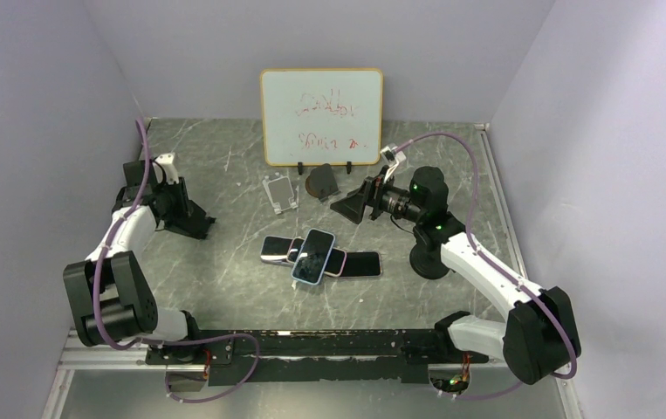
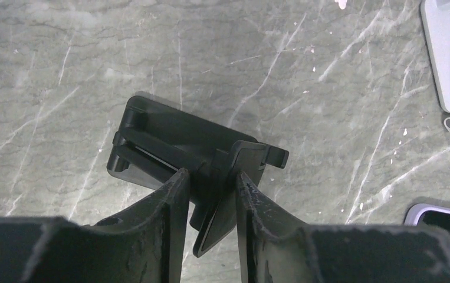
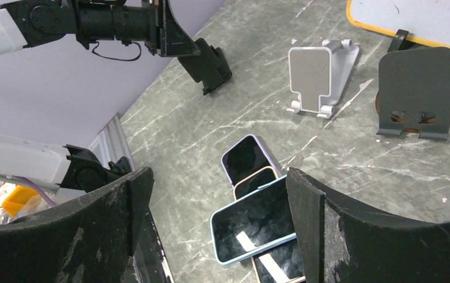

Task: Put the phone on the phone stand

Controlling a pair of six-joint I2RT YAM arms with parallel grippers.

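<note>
My left tool (image 2: pixel 212 177) is pinching the hinged plate of the black stand (image 2: pixel 163 132), which is lying at the bench's (image 1: pixel 233 288) left. My right tool (image 3: pixel 217 174) is hanging spread and empty over the phones (image 1: pixel 313 256) piled mid-bench. I am judging this as stand setup. Next comes propping the stand upright, then lifting one of the phones.

Black phone stand (image 2: pixel 169 138), grey marbled table (image 2: pixel 281 65)

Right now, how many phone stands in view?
3: black stand at the left pincer; silver stand before the whiteboard; dark grey stand right of it. None seems hidden.
</note>
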